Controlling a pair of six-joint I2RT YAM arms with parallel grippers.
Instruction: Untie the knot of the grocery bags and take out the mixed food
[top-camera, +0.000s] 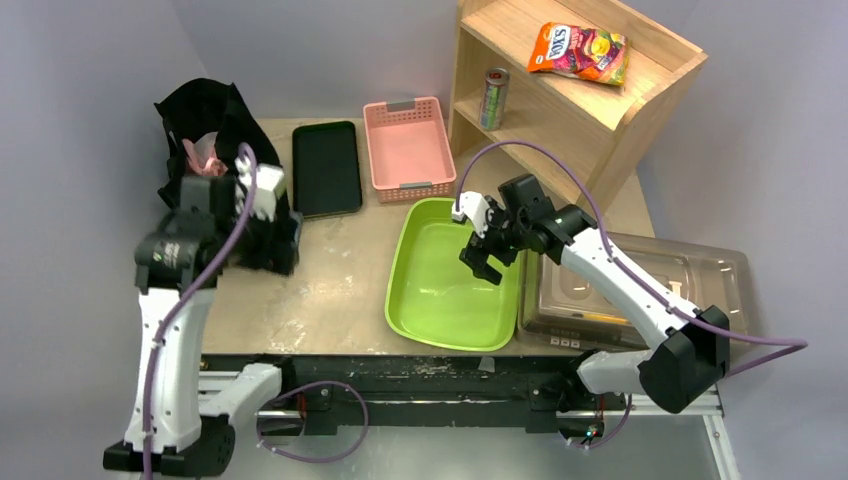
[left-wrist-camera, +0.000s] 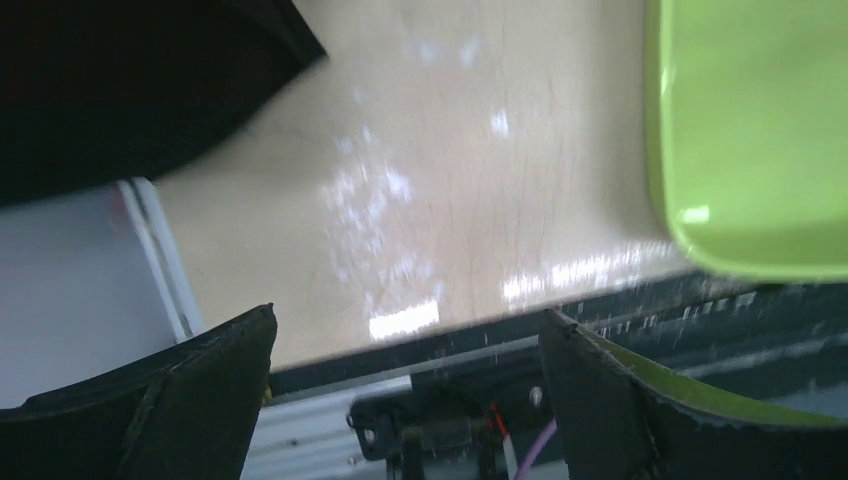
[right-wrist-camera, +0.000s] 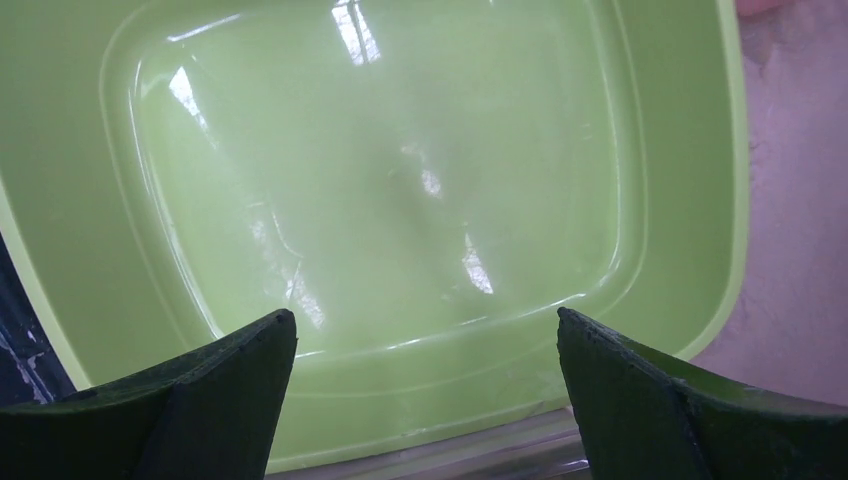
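A bit of the pink grocery bag (top-camera: 205, 155) shows inside a black fabric bag (top-camera: 215, 115) at the table's far left. Its knot cannot be made out, and the mixed food is hidden. My left gripper (top-camera: 268, 242) is open and empty just in front of the black bag; in the left wrist view (left-wrist-camera: 407, 312) it hangs above the bare tabletop near the front edge. My right gripper (top-camera: 486, 262) is open and empty above the green tub (top-camera: 440, 290). In the right wrist view (right-wrist-camera: 425, 311) the green tub (right-wrist-camera: 400, 180) has nothing in it.
A black tray (top-camera: 326, 168) and a pink basket (top-camera: 408, 150) lie at the back. A wooden shelf (top-camera: 640, 110) holds a striped can (top-camera: 495, 98) and a snack packet (top-camera: 580, 50). A clear lidded box (top-camera: 650, 280) sits right of the tub.
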